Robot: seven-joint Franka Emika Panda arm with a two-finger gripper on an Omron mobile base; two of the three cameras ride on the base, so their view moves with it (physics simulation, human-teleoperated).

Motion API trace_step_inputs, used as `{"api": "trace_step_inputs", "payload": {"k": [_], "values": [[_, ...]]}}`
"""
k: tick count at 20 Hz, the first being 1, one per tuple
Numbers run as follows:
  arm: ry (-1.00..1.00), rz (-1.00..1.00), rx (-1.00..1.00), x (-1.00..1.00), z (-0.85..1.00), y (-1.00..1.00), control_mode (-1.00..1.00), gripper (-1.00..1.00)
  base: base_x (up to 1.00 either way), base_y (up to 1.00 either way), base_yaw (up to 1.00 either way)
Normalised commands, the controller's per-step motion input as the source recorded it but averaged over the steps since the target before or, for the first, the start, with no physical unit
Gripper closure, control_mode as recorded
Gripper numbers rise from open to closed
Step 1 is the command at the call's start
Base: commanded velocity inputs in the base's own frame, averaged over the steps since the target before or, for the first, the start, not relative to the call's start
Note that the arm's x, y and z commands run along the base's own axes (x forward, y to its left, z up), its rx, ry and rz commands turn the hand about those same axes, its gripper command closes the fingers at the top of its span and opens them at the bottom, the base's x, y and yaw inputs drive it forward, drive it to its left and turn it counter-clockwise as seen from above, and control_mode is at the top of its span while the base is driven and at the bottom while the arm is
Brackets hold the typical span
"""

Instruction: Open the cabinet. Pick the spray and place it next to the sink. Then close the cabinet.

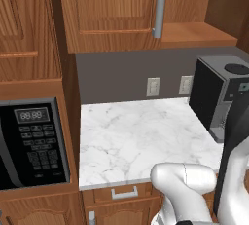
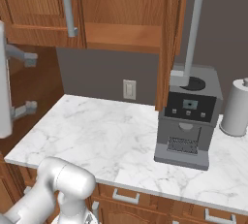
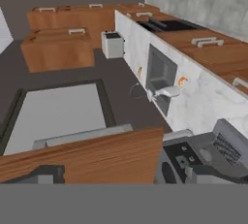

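Overhead, brown wooden wall cabinet [image 1: 112,9]: hangs above the counter; two raised-panel doors.
Left door [image 2: 34,5]: shut, with a long grey bar handle [image 1: 159,5] down its inner side.
Right door [image 2: 169,39]: swung out, seen edge-on in the right base view; its grey bar handle [image 2: 193,29] faces away from the opening.
Open compartment: bare wooden floor board [image 1: 194,33] in sight above the coffee machine.
Dark grey rectangular sink [image 3: 159,72]: sunk in the marble, beyond the coffee machine in the hand view; pale faucet [image 3: 167,92] at its rim.
White marble counter [image 1: 131,136]: bare in the middle.
Boxy grey-and-black coffee machine [image 2: 189,116]: stands at the counter's right, under the open door.
Grey-white paper towel roll [image 2: 236,106]: upright, just right of the coffee machine.
Black microwave [image 1: 29,143]: built in, left of the counter.
White arm [image 1: 185,180]: elbow low before the counter, rising at the right.
Gripper jaws: spread wide, nothing held.
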Motion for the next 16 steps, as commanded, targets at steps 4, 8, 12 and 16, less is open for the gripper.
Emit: {"api": "trace_step_inputs", "payload": {"k": [4,8,12,16], "values": [[0.00,-0.02,0.00,-0.82,0.00,-0.36,-1.00,-1.00,0.00,0.00,0.00],[0.00,0.00,-0.01,-0.74,-0.01,-0.24,-1.00,-1.00,0.00,0.00,0.00],[0.18,-0.09,-0.01,-0.34,0.00,-0.18,-1.00,-1.00,0.00,0.00,0.00],[0.29,-0.13,-0.05,-0.01,-0.04,-0.31,-1.00,-1.00,0.00,0.00,0.00]]}}
